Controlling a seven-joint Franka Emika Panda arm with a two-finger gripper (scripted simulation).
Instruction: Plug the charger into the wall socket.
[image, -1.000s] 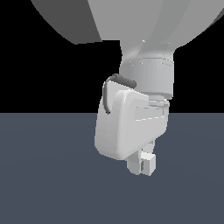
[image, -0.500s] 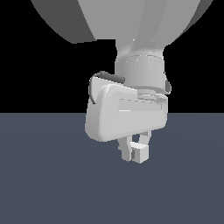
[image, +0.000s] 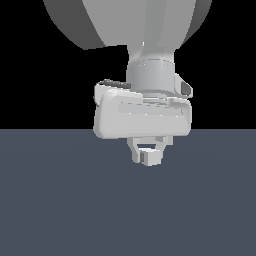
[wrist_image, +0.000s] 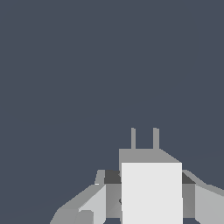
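The charger (image: 151, 158) is a small light grey-white block held between the fingers of my gripper (image: 148, 154), which is shut on it just under the white hand, above the dark grey floor. In the wrist view the charger (wrist_image: 151, 188) fills the space between the two fingers (wrist_image: 94, 199), and its two thin prongs (wrist_image: 144, 138) stick out away from the hand over bare floor. The wall socket is out of view in both frames.
The arm's large grey links (image: 145, 25) fill the upper part of the exterior view. A flat dark blue-grey floor (image: 60, 200) spreads under the hand, with black background above it.
The hand has turned about its vertical axis, from showing its narrow side to showing its broad face. It still holds the charger, now higher up.
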